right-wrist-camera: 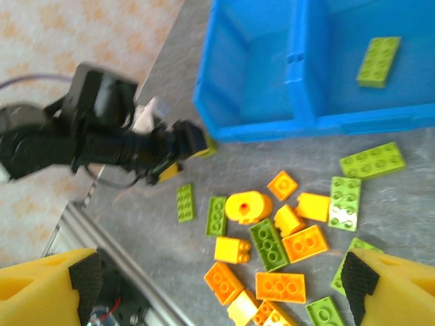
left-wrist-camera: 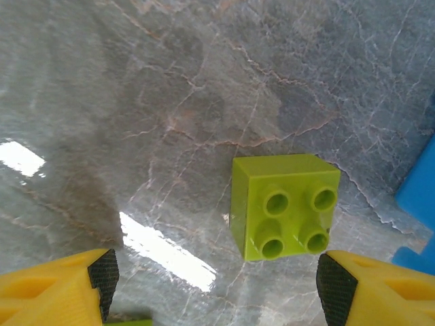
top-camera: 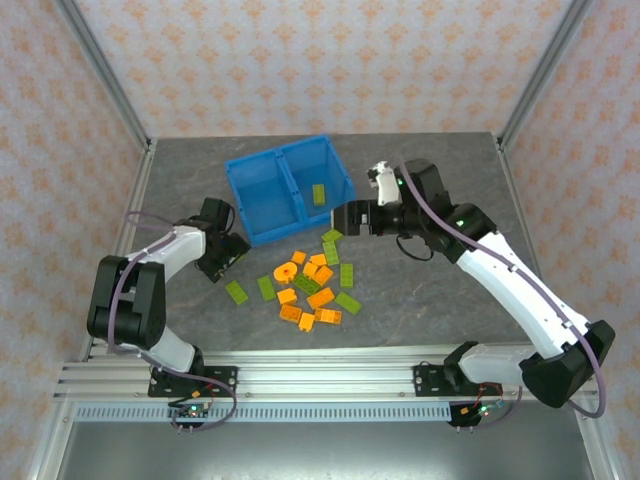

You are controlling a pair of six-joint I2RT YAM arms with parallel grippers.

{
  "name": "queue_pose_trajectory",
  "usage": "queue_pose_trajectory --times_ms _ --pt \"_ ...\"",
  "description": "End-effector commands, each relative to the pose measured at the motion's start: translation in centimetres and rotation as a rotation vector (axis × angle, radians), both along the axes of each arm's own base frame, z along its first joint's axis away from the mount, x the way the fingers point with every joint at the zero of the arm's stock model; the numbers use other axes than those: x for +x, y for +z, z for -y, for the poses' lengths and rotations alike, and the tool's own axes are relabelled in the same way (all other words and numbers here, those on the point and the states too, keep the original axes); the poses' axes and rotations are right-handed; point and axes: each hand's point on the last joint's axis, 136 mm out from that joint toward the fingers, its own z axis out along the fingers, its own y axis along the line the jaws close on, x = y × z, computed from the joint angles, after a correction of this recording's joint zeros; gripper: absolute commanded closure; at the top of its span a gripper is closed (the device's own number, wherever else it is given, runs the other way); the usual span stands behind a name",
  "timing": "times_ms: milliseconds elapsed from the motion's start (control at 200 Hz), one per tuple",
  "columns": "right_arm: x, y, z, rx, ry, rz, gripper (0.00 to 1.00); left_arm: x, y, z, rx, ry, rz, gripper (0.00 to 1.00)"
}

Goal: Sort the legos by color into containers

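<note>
Gripper on the left (top-camera: pixel 228 250) hovers just left of the blue bin's (top-camera: pixel 275 232) front corner, fingers spread apart, holding nothing. A square green brick (left-wrist-camera: pixel 284 216) lies on the table (top-camera: pixel 420 320) just ahead of them, touching neither. A mixed pile of orange and green bricks (top-camera: pixel 310 285) sits in front of the bin. One green brick (top-camera: pixel 319 194) lies in its right compartment. Gripper on the right (top-camera: pixel 345 217), at the bin's right front corner, is spread wide and unloaded. If you close off-centre, the square brick may twist or skid against the bin wall.
</note>
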Motion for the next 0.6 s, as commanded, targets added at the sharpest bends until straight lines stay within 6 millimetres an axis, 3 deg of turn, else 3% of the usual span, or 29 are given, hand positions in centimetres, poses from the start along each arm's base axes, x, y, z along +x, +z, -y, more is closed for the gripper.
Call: queue_pose_trajectory --times_ms 0,280,440,596 --pt "-2.2 -0.8 -1.5 -0.016 0.133 -0.007 0.08 1.6 0.9 -0.1 -0.009 0.023 0.059 0.20" --pt "-2.7 -1.7 -3.4 -0.072 0.191 -0.035 0.08 2.1 0.0 -0.7 0.037 0.004 0.032 0.19" --pt "-2.8 -1.6 -3.3 -0.083 0.184 -0.033 0.08 0.9 -1.2 -0.8 0.041 0.003 -0.023 0.39" --pt "-2.6 -1.6 -3.2 -0.083 0.169 -0.031 0.08 -1.1 -1.0 -1.8 0.091 0.002 -0.057 0.58"
